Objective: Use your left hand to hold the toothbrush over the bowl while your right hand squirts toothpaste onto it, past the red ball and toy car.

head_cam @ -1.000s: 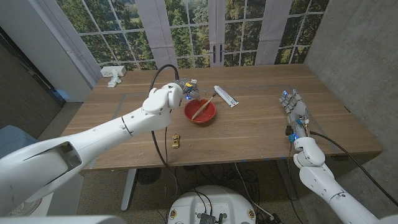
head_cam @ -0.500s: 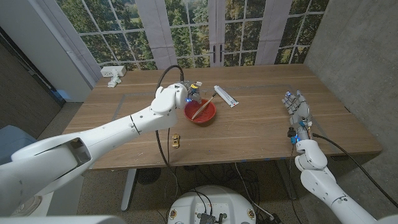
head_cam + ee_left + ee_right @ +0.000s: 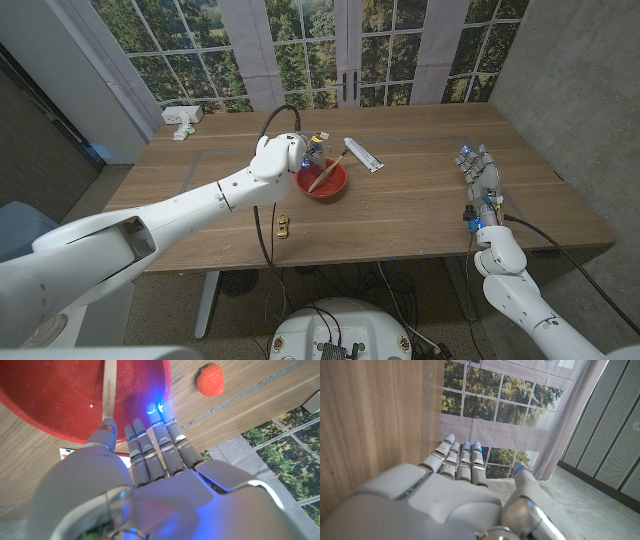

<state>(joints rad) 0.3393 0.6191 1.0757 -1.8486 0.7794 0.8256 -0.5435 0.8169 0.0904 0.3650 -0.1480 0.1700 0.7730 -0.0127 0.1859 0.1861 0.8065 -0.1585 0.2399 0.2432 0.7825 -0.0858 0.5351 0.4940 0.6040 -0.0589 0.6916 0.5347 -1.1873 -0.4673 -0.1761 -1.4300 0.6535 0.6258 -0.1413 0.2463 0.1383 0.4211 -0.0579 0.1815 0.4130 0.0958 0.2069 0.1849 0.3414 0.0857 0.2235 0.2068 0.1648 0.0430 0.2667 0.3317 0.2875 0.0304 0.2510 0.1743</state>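
Note:
A red bowl [image 3: 322, 179] stands mid-table with a wooden-handled toothbrush [image 3: 327, 172] lying slanted in it. My left hand [image 3: 296, 156] is at the bowl's far-left rim; in the left wrist view its fingers [image 3: 150, 442] reach straight over the bowl's rim [image 3: 150, 407] and the thumb tip sits by the end of the toothbrush handle [image 3: 109, 385], gripping nothing. A dimpled red ball [image 3: 210, 380] lies just beyond the bowl. The white toothpaste tube [image 3: 363, 154] lies right of the bowl. A small yellow toy car [image 3: 283, 226] sits nearer the front edge. My right hand [image 3: 480, 176] stands open at the table's right.
A white power strip [image 3: 183, 117] lies at the back left corner. Windows and curtains stand behind the table, with a grey wall on the right. Bare wood stretches between the toothpaste tube and my right hand.
My left hand has moved down, closer to the bowl's rim and the toothbrush. The right hand has stayed about where it was.

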